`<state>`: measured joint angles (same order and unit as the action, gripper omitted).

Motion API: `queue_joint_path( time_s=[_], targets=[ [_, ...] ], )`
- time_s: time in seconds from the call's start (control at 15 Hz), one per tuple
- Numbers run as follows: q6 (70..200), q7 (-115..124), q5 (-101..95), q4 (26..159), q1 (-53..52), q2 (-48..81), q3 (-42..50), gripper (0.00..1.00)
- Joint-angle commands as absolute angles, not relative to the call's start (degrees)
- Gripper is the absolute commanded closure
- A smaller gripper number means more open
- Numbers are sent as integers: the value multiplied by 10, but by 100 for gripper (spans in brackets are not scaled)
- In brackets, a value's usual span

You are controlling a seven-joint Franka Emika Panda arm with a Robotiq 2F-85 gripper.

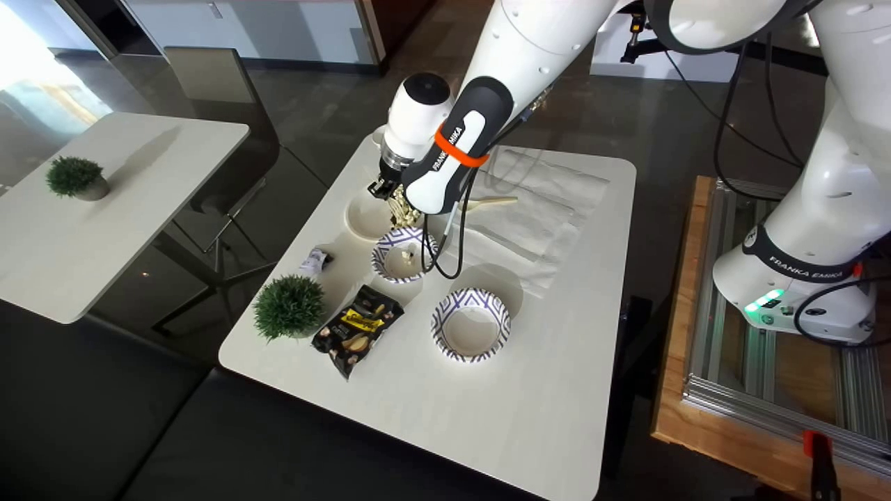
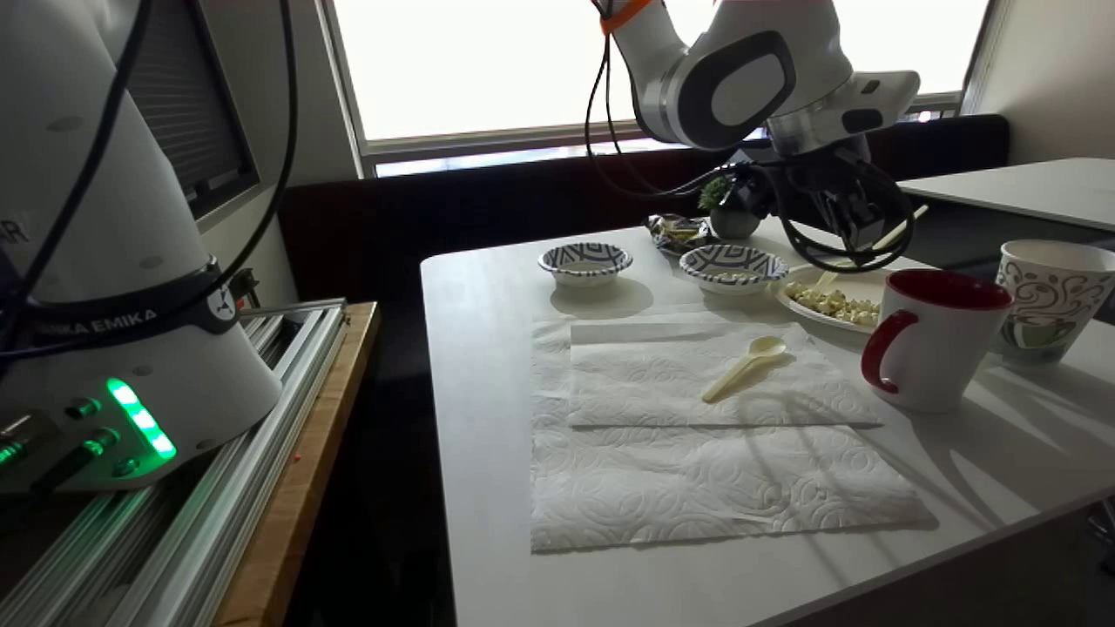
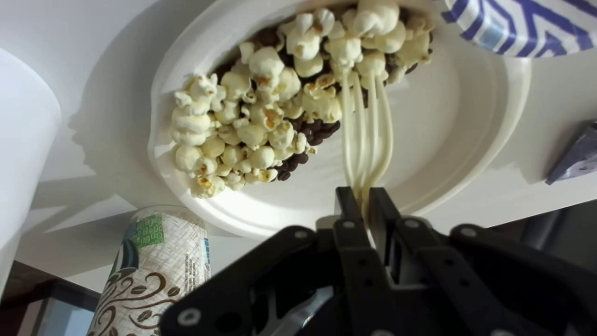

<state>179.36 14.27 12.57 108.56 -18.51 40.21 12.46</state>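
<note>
Fork [image 3: 363, 179] slants tines-down over the plate [image 3: 447, 154], tips at the popcorn [image 3: 252, 135]; you can't tell how deep they sit. Your gripper [image 3: 365, 200] is pinched on the fork just behind the tines. Suggest you enter low and shallow, nearly along the plate's surface, then level the tines before any lift; popcorn this light should roll off a steep fork. Dark pieces [image 3: 319, 132] among and beside the pile look small enough to slip through. Near the rim: patterned bowl [image 3: 536, 28], paper cup [image 3: 154, 275]; leave both room. Arm [image 1: 529, 52] reaches far out across the table [image 1: 550, 390], forearm sloping down, wrist above the plate.
</note>
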Motion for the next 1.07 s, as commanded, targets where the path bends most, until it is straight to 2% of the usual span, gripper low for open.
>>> queue_joint_path(
  time_s=[0.0,1.0],
  targets=[
    [1791,152,106,1076,-185,416,130,97],
    [1787,160,112,1078,-188,373,110,97]
  ],
)
